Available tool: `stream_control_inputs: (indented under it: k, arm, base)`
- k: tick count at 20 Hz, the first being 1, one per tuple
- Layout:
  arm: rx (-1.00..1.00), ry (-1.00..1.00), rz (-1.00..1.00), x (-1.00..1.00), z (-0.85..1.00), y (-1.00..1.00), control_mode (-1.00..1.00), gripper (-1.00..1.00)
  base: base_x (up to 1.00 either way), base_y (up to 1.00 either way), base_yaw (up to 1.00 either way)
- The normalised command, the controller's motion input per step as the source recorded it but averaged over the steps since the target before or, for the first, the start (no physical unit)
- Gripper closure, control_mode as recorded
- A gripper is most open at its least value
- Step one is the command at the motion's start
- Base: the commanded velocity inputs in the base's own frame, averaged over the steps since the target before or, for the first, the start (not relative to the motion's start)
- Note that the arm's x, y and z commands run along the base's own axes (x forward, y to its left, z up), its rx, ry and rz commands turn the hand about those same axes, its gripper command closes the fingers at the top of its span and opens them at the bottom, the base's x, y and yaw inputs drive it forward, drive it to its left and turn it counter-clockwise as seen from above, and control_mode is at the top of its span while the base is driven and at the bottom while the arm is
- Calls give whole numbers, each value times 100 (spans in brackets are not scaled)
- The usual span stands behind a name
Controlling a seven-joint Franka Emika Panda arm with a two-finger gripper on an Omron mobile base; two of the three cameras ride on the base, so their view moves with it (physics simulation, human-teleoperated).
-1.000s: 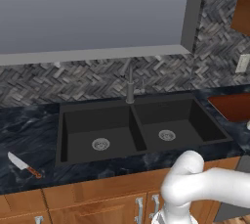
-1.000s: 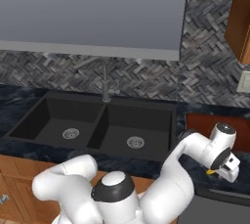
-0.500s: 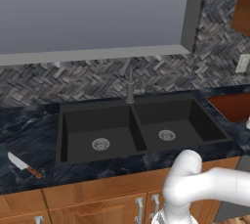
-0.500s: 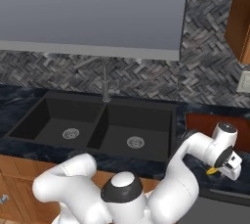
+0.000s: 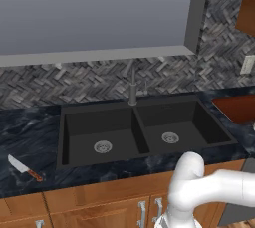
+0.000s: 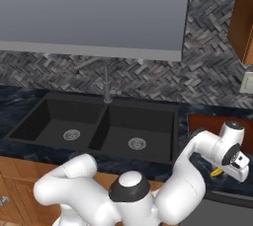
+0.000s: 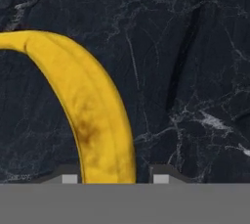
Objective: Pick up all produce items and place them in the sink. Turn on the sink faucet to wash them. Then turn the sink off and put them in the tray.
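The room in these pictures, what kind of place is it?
A kitchen, computer-rendered: a black double-basin sink with a faucet in a dark marbled counter, wooden cabinets below, and a banana.

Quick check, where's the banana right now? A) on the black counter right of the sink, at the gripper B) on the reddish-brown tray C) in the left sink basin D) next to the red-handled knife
A: the banana lies on the black marbled counter, running down between the gripper's fingertips; the right base view shows a bit of it under the hand, right of the sink.
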Motion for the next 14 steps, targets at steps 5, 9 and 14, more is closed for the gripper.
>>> stream_control_inputs:
  k: [5,9,14]
  arm:
    - [0,2,0,0,-9,1,-100,100]
    - [0,-1,0,-8,23,24,-100,100]
    - [0,-6,2,-35,79,59,-100,100]
  base:
    - [0,0,0]
    - [0,0,0]
    - [0,0,0]
